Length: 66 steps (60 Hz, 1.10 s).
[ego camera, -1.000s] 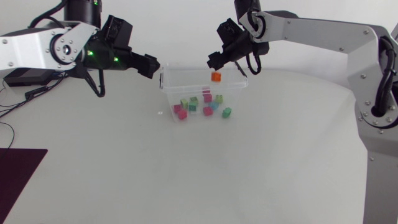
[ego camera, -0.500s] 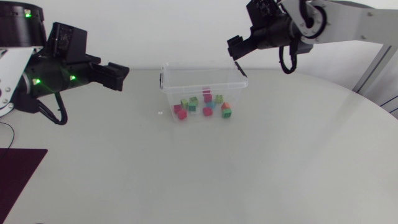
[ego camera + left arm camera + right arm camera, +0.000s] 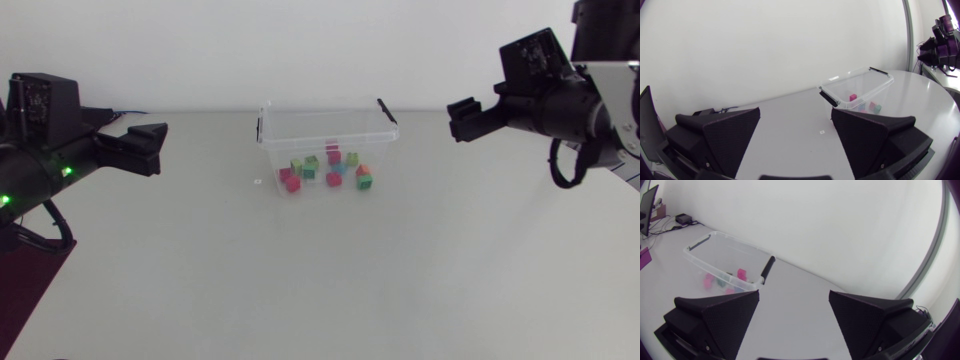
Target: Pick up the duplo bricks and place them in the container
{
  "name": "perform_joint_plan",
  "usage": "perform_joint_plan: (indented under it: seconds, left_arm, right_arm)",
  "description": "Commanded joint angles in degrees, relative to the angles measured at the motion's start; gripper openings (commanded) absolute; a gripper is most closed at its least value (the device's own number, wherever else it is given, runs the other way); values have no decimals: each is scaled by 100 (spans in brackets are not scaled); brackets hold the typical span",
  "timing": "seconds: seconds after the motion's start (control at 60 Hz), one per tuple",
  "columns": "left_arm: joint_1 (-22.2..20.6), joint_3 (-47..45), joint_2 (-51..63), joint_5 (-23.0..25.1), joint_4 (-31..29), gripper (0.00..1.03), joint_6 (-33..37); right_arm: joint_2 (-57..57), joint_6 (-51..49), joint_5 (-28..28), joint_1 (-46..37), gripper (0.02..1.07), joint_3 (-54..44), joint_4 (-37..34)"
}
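Note:
A clear plastic container [image 3: 270,135] stands at the back middle of the table, lid off. Several duplo bricks [image 3: 325,168] lie on its floor: pink, green, teal and one orange brick [image 3: 362,170]. My left gripper [image 3: 158,148] hangs open and empty well to the left of it, above the table. Well to the right, my right gripper [image 3: 456,120] is open and empty too. In the left wrist view the container [image 3: 875,92] lies ahead of the open gripper [image 3: 795,135]. The right wrist view has the container [image 3: 710,247] ahead of its open gripper [image 3: 794,315].
A dark red mat [image 3: 30,280] lies at the table's left front edge. A small white mark [image 3: 258,181] sits on the table just left of the container. No brick lies on the table outside the container.
The orange brick dropped from my right gripper into the container. Both arms then drew back outward from the container, the left one leftward, the right one rightward.

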Motion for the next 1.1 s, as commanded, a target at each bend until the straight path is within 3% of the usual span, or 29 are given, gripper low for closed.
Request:
perform_joint_plan:
  seconds: [0.0, 0.383, 0.767, 1.083]
  left_arm:
    - [110, -280, -329, -52, 44, 99, -41]
    - [655, -1238, -1515, -52, 140, 99, 179]
    - [672, -2169, -2579, -52, 246, 99, 205]
    - [802, -2702, -3359, 125, 127, 99, -226]
  right_arm:
    - [-499, -70, 157, -115, 103, -447, 89]
    - [-2248, -53, 289, -721, 103, -1985, 142]
    - [-3935, -70, 166, -1064, 103, -3189, -61]
    - [-4877, 544, -23, -1042, 103, -3919, 103]
